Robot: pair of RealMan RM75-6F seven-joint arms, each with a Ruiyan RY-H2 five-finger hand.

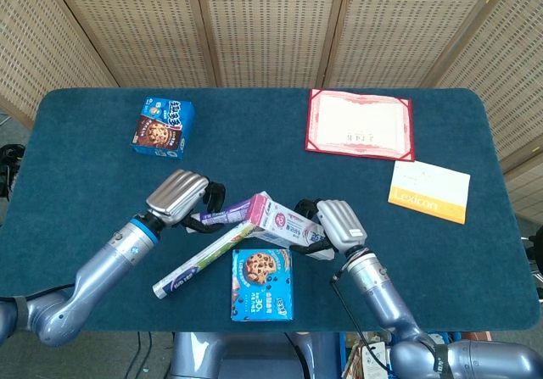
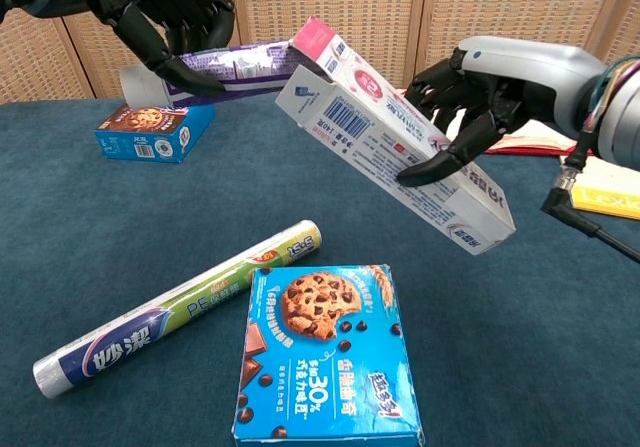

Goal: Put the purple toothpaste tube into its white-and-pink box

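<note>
From the head view, my left hand (image 1: 176, 196) was clamped on the purple toothpaste tube (image 1: 222, 216), though the back of the hand hid most of the grip and the tube's cap end. My right hand (image 1: 337, 223) held the white-and-pink box (image 1: 284, 221) from its far end, with my fingers lost underneath; the tube's tip met the box's pink open end, both lifted above the table (image 1: 85, 142). A roll of wrap (image 1: 204, 260) and a blue cookie box (image 1: 263, 284) lay below them. In the chest view, my left hand (image 2: 165, 17) was cut off by the top edge, dark fingers closed around the tube (image 2: 235, 67). My right hand (image 2: 470, 102) pinched the tilted box (image 2: 380, 117) along its side. Whether the tube's end was already inside the pink flap (image 2: 318, 42) I could not tell.
</note>
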